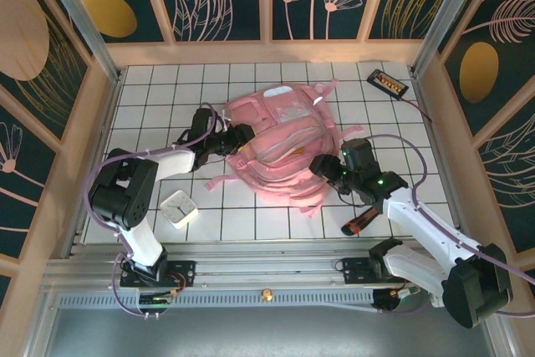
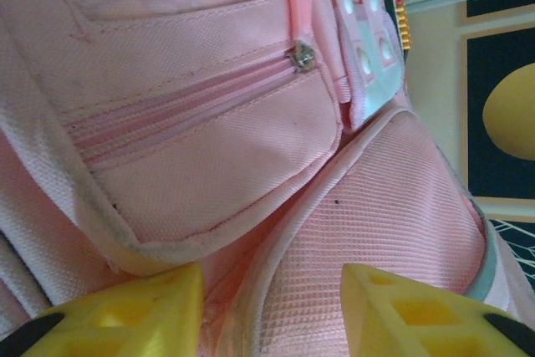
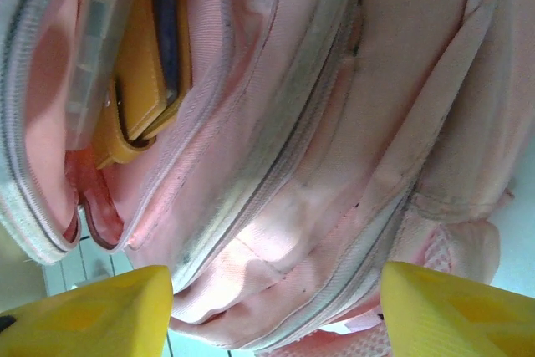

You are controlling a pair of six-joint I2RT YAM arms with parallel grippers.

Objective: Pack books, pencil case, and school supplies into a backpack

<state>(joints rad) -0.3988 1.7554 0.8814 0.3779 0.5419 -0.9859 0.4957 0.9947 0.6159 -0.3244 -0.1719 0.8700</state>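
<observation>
Top external: the pink backpack [image 1: 280,144] lies in the middle of the counter [image 1: 251,223], with my left hand [image 1: 236,137] at its left edge and my right hand [image 1: 328,165] at its near right corner. The fingers of both hands stand apart. Pink fabric lies between the left ones; whether they pinch it I cannot tell. Right wrist: a yellow-orange book [image 3: 138,64] sits inside the open compartment.

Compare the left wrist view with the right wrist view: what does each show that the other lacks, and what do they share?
Left wrist view: a metal zipper pull on a pocket zip, beside a white snap tab. Right wrist view: an orange-yellow item inside an open compartment. Both: the pink backpack close up, above the yellow fingers of the open left pincer or right pincer.
</observation>
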